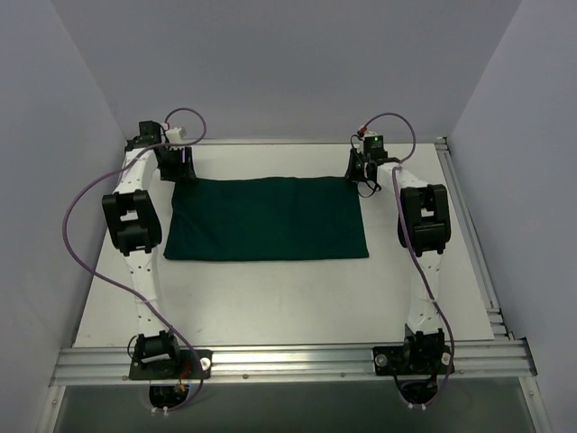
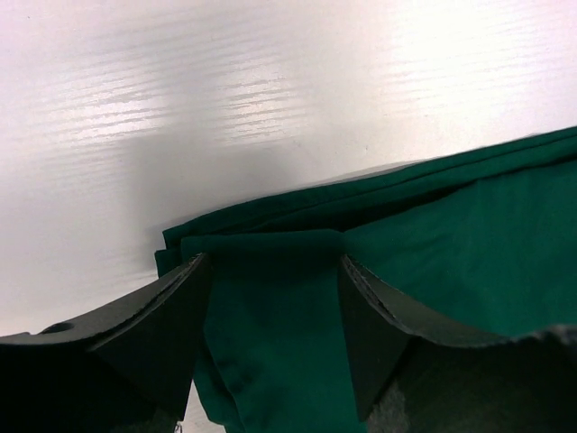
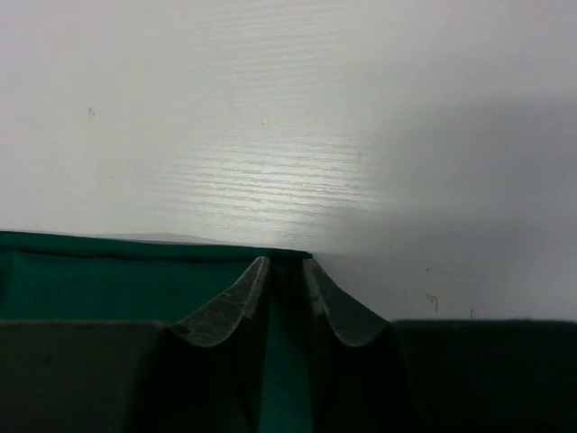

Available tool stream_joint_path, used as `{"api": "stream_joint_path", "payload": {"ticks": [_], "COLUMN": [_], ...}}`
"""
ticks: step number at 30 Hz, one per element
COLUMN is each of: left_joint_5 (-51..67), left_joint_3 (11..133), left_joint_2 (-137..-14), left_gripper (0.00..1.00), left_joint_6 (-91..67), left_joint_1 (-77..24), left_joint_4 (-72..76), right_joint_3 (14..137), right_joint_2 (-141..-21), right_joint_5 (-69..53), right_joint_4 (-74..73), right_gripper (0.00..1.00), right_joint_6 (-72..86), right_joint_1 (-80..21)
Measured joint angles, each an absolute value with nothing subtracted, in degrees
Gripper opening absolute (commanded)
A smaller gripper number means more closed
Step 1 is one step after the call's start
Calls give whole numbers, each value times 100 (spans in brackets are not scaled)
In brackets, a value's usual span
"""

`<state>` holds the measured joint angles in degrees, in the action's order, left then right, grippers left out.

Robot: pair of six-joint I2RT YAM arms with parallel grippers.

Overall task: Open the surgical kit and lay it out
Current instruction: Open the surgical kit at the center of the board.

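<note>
The folded surgical kit (image 1: pixel 267 218) lies mid-counter (image 1: pixel 297 302). The left gripper (image 2: pixel 275 262), spread wide, straddles its 10 o'clock corner; the right gripper (image 3: pixel 284 271) is clenched on its 2 o'clock corner. Unwrapping is starting; next, the left likely pinches before both draw the flap open.

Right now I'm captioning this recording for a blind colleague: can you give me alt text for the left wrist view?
The left gripper sits with its two dark fingers spread either side of a folded corner of the dark green cloth wrap, the fabric lying between them. Beyond the cloth's layered edge stretches the bare white table, streaked with glare.
</note>
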<state>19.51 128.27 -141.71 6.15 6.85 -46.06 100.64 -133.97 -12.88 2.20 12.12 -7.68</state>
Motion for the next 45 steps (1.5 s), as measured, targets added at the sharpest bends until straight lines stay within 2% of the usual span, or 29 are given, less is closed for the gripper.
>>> {"api": "stream_joint_path", "payload": {"ticks": [1, 3, 14, 19, 24, 38, 45], "left_joint_5": [1951, 1951, 1951, 1817, 1721, 1979, 2268], "left_joint_3": [12853, 12884, 13120, 13207, 13209, 13216, 13163], "left_joint_2": [-14204, -14263, -14361, -14479, -14484, -14398, -13729], "left_gripper": [66, 66, 59, 68, 72, 72, 72], "left_joint_6": [615, 615, 591, 497, 497, 493, 504], "left_joint_1": [685, 683, 685, 683, 681, 725, 797], "left_joint_4": [-4606, -4609, -4663, -4694, -4694, -4904, -5162], "right_joint_3": [10053, 10038, 10038, 9933, 9754, 8888, 7861], "right_joint_2": [-13397, -13397, -13347, -13135, -12733, -11139, -10143], "right_joint_5": [-1295, -1304, -1356, -1428, -1551, -1855, -2255], "right_joint_4": [231, 237, 163, 91, 62, 113, 123], "right_gripper": [7, 0, 0, 0, 0, 0, 0], "right_joint_6": [1210, 1214, 1208, 1210, 1219, 1232, 1234], "right_joint_1": [-757, -746, -751, -764, -812, -1621, -2359]}}
